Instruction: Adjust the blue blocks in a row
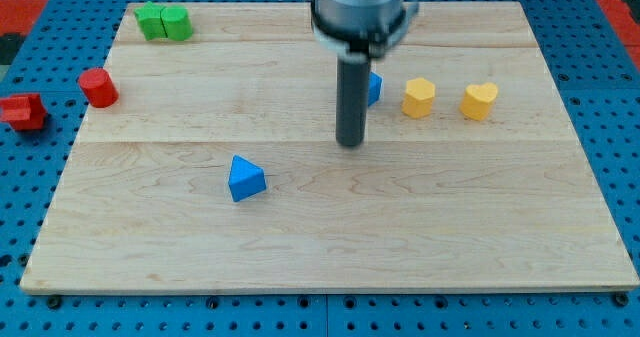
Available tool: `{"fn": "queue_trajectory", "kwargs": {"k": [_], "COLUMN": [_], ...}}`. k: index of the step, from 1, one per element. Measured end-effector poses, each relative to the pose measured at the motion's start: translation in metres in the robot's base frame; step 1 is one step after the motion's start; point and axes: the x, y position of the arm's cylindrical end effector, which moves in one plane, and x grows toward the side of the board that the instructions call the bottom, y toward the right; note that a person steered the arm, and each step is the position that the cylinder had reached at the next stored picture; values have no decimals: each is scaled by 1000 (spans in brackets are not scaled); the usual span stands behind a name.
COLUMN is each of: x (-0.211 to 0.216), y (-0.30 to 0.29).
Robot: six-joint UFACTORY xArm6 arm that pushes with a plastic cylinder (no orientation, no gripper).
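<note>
Now my tip [350, 143] rests on the bench [480, 227], just left-below the half-hidden blue block [375, 87]. This tool is a plain rod, nothing to open or clamp. The blue triangular block [246, 178] lies well apart, lower left; I judge the next push must bring the two into line.

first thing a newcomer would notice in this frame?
Probably the dark rod hanging over the board's middle, my tip resting on bare wood. A blue block peeks out just behind the rod on the view's right, mostly hidden, while the blue triangle sits alone toward the view's lower left. Next, the two yellow blocks to the rod's right.
</note>
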Motion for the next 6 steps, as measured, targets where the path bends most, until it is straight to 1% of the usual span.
{"fn": "queue_trajectory", "kwargs": {"k": [1, 2, 3, 4, 5, 6], "x": [87, 70, 25, -9, -53, -5], "y": [-85, -161, -124, -92, -108, -116]}}
